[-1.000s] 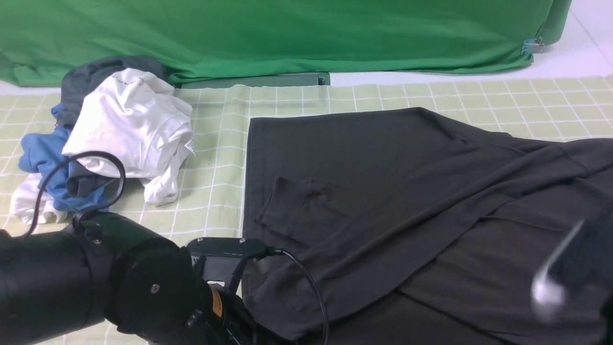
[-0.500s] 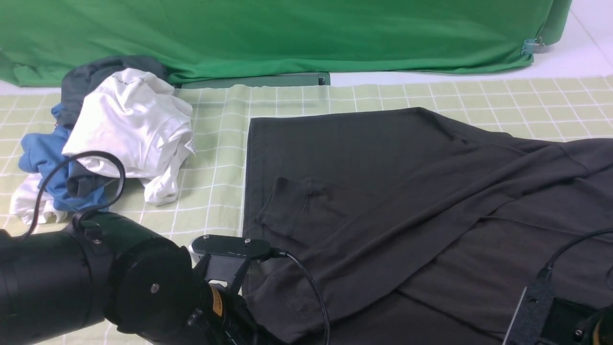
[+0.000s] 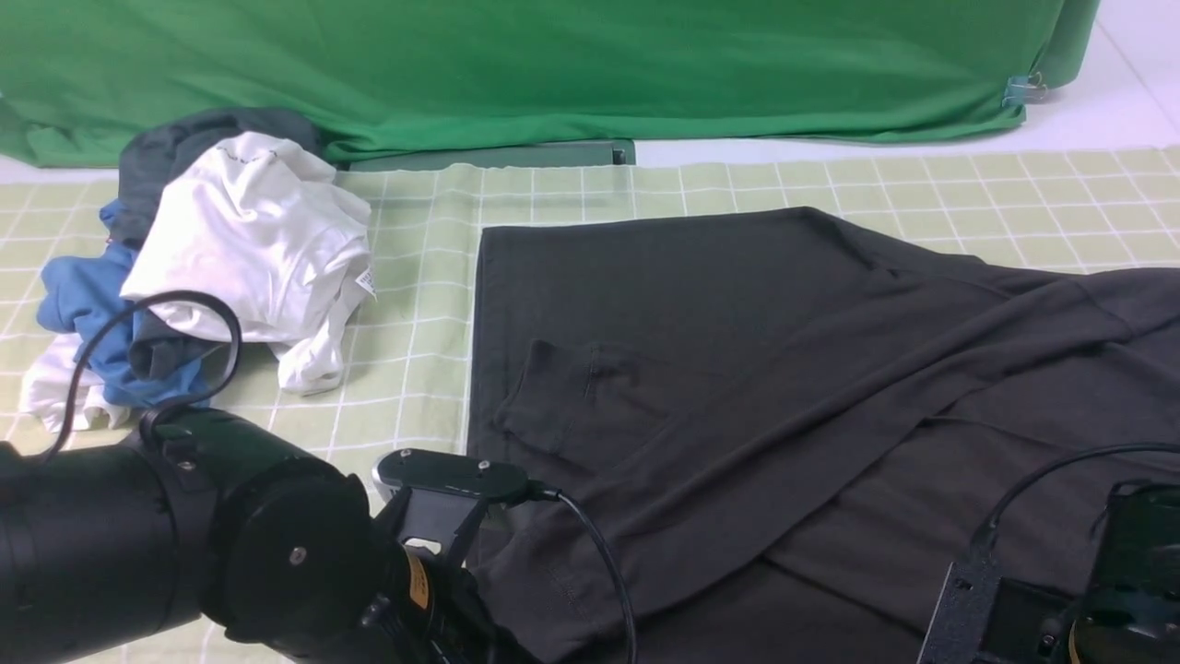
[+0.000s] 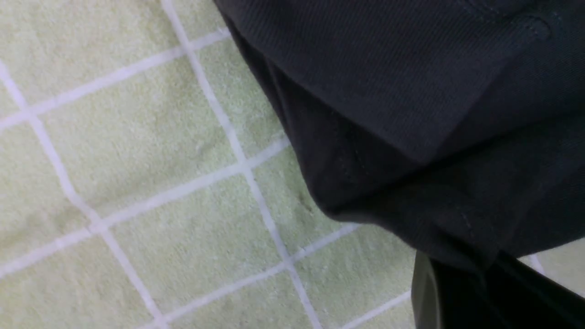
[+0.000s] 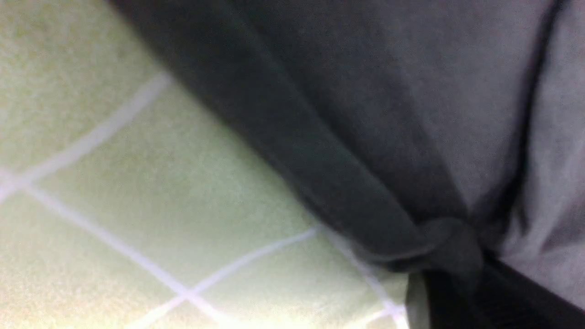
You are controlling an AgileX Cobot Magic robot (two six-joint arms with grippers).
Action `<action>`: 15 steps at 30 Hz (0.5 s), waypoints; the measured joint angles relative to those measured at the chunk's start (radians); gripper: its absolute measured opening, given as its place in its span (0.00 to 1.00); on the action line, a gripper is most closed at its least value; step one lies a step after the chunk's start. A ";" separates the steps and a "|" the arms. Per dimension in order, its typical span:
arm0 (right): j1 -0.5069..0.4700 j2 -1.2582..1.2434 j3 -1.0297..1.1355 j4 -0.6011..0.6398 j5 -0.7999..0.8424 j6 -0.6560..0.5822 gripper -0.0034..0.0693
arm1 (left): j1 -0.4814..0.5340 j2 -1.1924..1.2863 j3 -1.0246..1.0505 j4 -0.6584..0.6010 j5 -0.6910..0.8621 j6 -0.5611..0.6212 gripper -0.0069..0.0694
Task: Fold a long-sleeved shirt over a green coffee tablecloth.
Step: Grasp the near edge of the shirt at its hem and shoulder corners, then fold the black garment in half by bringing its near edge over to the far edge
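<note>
The long-sleeved shirt [image 3: 737, 369], black, lies spread over the green coffee tablecloth [image 3: 415, 277], with one sleeve folded diagonally across its body. My left arm [image 3: 230, 535] reaches to the shirt's near left corner. In the left wrist view my left gripper [image 4: 475, 274] is shut on the shirt's [image 4: 388, 91] edge, which lifts off the tablecloth [image 4: 137, 160]. My right arm [image 3: 1106, 599] sits at the near right edge. In the right wrist view my right gripper [image 5: 461, 274] is shut on bunched fabric of the shirt [image 5: 388, 114], above the tablecloth [image 5: 137, 183].
A pile of clothes lies at the back left: a white garment [image 3: 249, 240], a blue garment [image 3: 83, 295] and a grey one [image 3: 184, 138]. A plain deep-green backdrop [image 3: 553, 65] hangs behind, held by a clip [image 3: 1023, 89] at its right end.
My right arm has come down into the bottom right corner and its jaws have shut on the shirt. The left wrist has hardly moved, still holding its corner.
</note>
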 joint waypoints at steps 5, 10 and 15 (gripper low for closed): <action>-0.001 -0.002 -0.057 -0.025 0.064 0.000 0.10 | 0.019 -0.019 -0.012 0.036 0.000 0.000 0.12; -0.006 -0.017 -0.164 -0.141 0.129 0.026 0.09 | 0.143 -0.028 -0.103 0.044 0.006 -0.002 0.12; -0.086 -0.017 -0.296 -0.170 0.093 0.026 0.09 | 0.276 -0.025 -0.219 0.042 0.008 0.033 0.12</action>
